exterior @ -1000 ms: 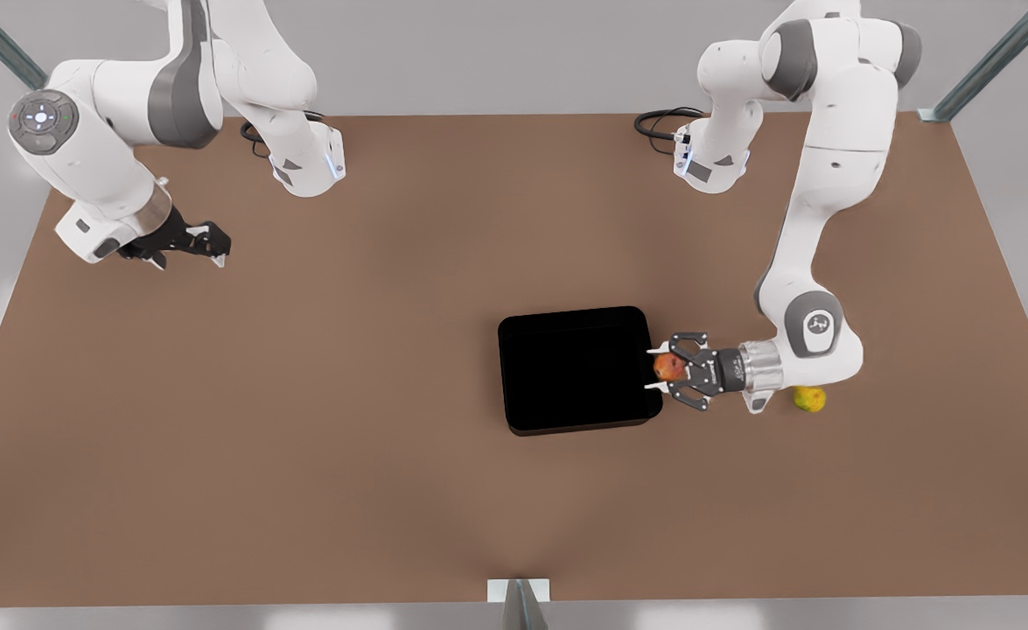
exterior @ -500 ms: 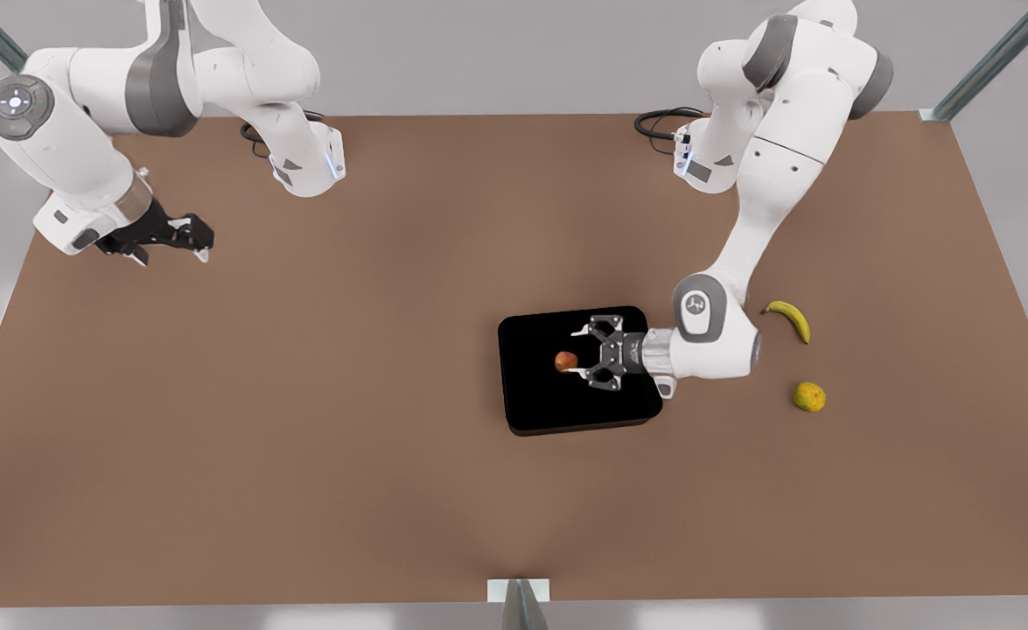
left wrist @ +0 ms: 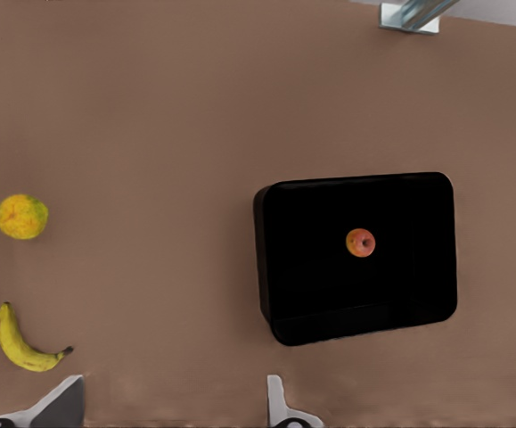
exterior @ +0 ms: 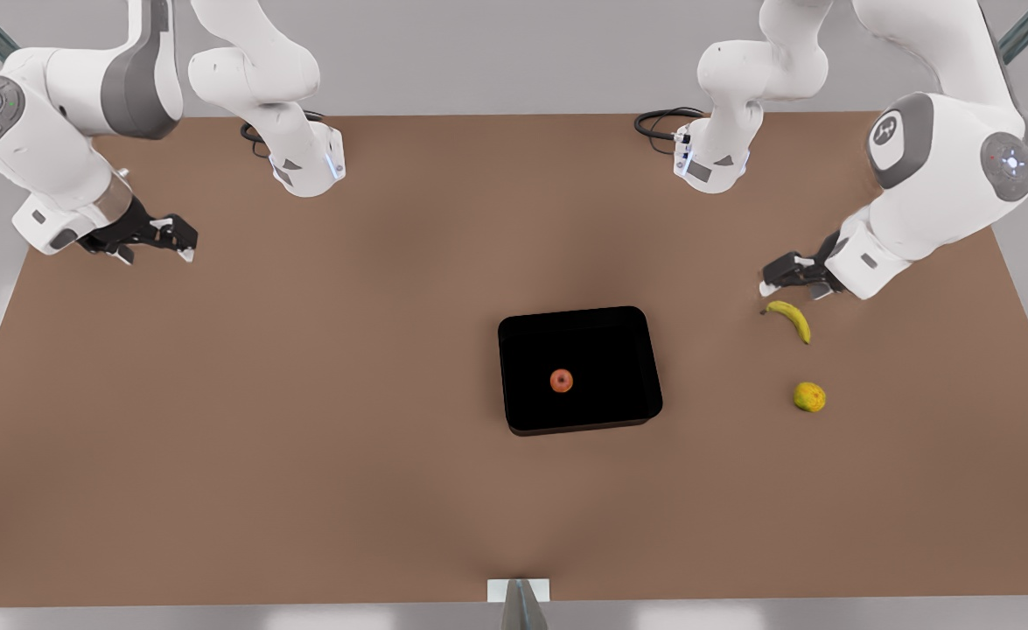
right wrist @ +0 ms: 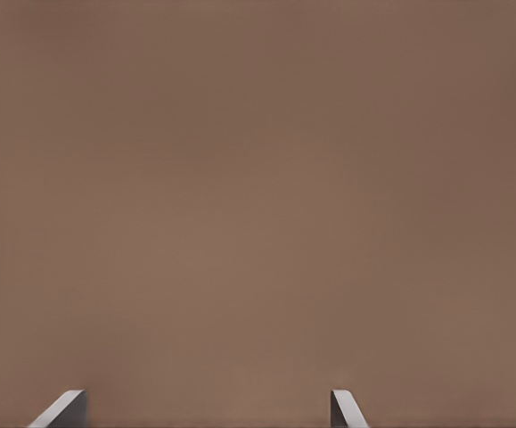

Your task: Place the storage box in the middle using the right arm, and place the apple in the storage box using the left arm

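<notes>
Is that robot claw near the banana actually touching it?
Apart. In the front view, brown table shows between the left gripper and the banana.

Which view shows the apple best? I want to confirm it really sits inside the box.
The left wrist view: the apple lies plainly on the floor of the storage box, clear of every wall. The front view shows the same apple smaller, near the box's middle. The right wrist view looks down on bare table.

Flat matte brown table (exterior: 304, 394). Directly on it: low-walled black rectangular storage box (exterior: 632, 346), curved yellow banana (exterior: 792, 318), round yellow-green fruit (exterior: 809, 397).
</notes>
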Robot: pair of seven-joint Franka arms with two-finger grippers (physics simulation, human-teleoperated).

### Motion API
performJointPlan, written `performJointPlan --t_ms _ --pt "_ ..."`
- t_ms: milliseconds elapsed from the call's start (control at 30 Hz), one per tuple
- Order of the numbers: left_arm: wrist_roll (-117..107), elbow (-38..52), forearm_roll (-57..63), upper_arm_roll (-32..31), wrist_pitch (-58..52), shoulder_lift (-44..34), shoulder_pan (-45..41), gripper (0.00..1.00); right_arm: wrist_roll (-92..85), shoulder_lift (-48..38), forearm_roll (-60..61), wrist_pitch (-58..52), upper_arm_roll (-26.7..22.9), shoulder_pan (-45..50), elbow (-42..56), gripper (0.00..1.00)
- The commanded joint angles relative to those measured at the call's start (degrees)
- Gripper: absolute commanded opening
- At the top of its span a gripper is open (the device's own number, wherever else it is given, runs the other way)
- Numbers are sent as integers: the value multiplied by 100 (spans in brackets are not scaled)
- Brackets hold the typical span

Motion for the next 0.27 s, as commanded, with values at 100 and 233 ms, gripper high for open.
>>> performJointPlan --t_ms 100,233 --pt "-44 1416 744 8 -686 1183 -183 100 0 -10 0 -10 0 0 0 100" --pt "-27 968 744 -62 -439 885 -183 100 0 -1 0 -1 0 0 0 100"
